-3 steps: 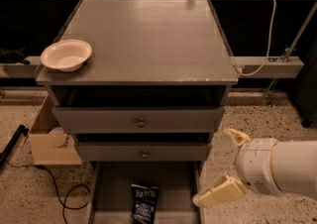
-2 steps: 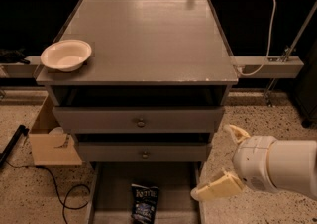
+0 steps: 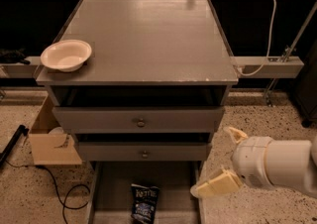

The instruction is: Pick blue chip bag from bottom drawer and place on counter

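The blue chip bag [image 3: 145,203] lies flat on the floor of the pulled-out bottom drawer [image 3: 111,193], near its middle front. The counter [image 3: 143,39] is the wide grey top of the cabinet above. My gripper [image 3: 223,161] is at the lower right, beside the drawer's right wall and to the right of the bag. Its two pale fingers are spread wide and hold nothing; one fingertip [image 3: 214,186] reaches over the drawer's right edge.
A cream bowl [image 3: 66,55] sits on the counter's front left corner. Two upper drawers with round knobs [image 3: 141,122] are closed. A cardboard box [image 3: 49,139] and a black cable lie on the speckled floor to the left.
My gripper has shifted slightly left toward the drawer, its lower finger now over the drawer's right edge. The bag has not moved.
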{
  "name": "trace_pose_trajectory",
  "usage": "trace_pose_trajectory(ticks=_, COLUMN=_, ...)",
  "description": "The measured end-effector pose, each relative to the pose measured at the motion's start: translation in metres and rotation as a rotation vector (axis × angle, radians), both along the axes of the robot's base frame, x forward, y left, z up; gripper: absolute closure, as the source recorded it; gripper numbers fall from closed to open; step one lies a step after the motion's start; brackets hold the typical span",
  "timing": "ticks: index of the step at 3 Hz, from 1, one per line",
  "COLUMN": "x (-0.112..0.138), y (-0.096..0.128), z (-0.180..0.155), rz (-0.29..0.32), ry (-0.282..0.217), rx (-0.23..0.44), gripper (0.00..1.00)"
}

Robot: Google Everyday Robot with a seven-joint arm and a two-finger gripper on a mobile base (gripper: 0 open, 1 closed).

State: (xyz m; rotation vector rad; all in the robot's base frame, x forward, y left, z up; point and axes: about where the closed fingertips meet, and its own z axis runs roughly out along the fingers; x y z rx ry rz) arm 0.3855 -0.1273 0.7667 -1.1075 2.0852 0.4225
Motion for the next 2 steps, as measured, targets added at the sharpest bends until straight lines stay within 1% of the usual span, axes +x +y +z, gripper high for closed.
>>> trace_pose_trajectory(ticks=1, x=0.016, y=-0.021, z=-0.029, rz=-0.071, ry=0.057, rx=0.042, gripper=0.0)
trace_pose_trajectory(ticks=2, x=0.024, y=-0.054, z=-0.046, rz=-0.138, ry=0.084, rx=0.059, gripper=0.0)
